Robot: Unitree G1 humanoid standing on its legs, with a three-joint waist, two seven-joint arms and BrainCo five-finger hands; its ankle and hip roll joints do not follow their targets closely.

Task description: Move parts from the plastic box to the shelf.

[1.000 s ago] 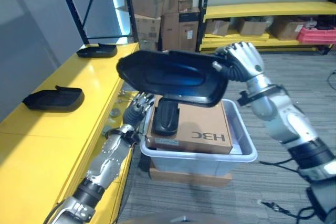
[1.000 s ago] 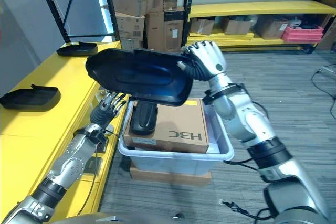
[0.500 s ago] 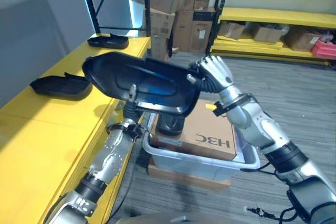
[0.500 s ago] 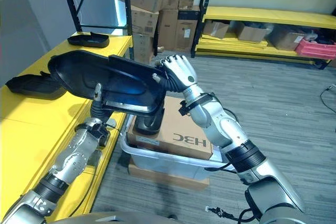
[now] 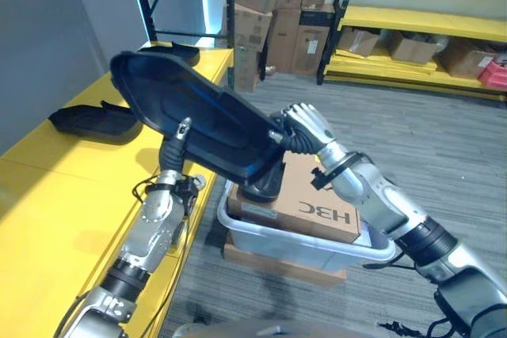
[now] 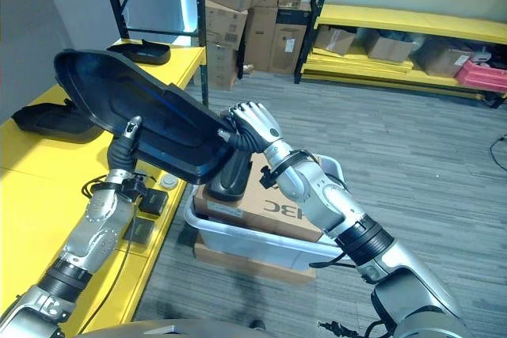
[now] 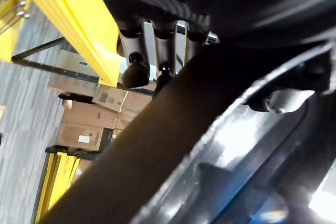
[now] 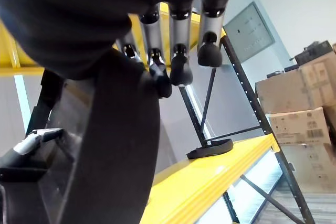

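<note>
A large black plastic part (image 5: 194, 120) hangs tilted in the air over the edge of the yellow shelf (image 5: 55, 195). My right hand (image 5: 305, 126) is shut on its right end. My left hand (image 6: 120, 148) grips its lower rim from beneath, with one fingertip (image 6: 135, 123) over the inner face. The pale plastic box (image 5: 348, 247) stands on a flat carton on the floor below. It holds a cardboard box (image 5: 317, 199) and another black part (image 5: 265, 184) lying on top of it. Two black parts lie on the shelf, one near (image 6: 43, 119) and one far (image 6: 142, 51).
Stacked cardboard boxes (image 5: 261, 5) and a dark rack upright (image 5: 230, 13) stand behind the shelf. Yellow racks (image 5: 420, 25) with cartons line the back right. Grey carpet floor lies right of the box. Small dark items (image 6: 154, 199) sit under the shelf edge.
The black part has gone left and tilted up over the shelf edge. My left hand has moved from beside the box to the part's lower rim. The camera has also shifted.
</note>
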